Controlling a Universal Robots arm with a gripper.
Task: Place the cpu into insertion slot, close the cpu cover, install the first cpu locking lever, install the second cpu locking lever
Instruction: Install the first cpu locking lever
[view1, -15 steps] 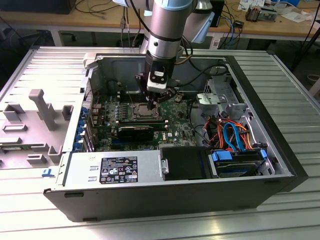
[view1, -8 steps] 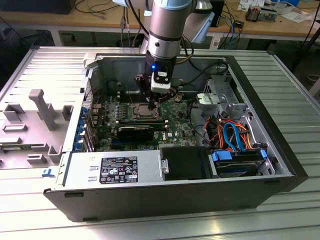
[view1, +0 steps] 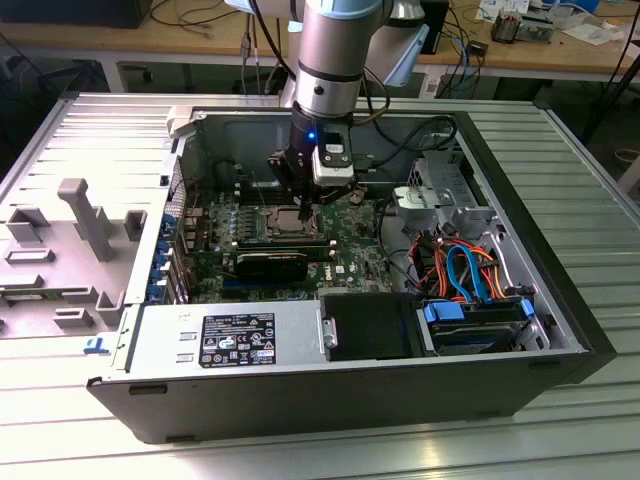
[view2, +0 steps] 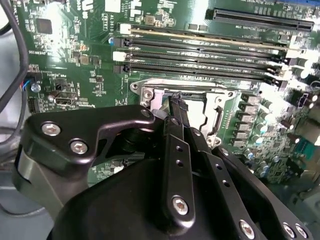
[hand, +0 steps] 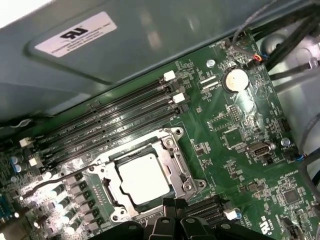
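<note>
Cpu (hand: 144, 177) lies flat in the insertion slot (hand: 175, 134), its pale metal top facing up, and in the first wrist view the cpu cover (hand: 176, 165) is down around it, so the chip shows through the cover's square window. On one side of the insertion slot a thin wire lever (hand: 52, 176) stands clear of the frame and is not tucked in against it.

The gripper (view2: 176, 100) hangs right over the insertion slot's edge. In the exterior view the arm comes straight down into the open computer case (view1: 560, 300), and the gripper (view1: 300, 212) sits just above the slot. Its fingers (view2: 177, 150) are long, narrow and black. In the second wrist view they are drawn together with no gap visible at the tips, which reach down to the silvery rim of the insertion slot. From here I cannot tell whether anything thin is caught between them, or whether the tips touch the metal or stop just short of it. They do not hold the cpu.

Just beside the insertion slot, parallel to one of its sides, run the long black memory slots (hand: 115, 120). A round coin battery (hand: 235, 79) sits well apart from the slot on the green board. The case rests on a ribbed metal desk (view1: 300, 450).
</note>
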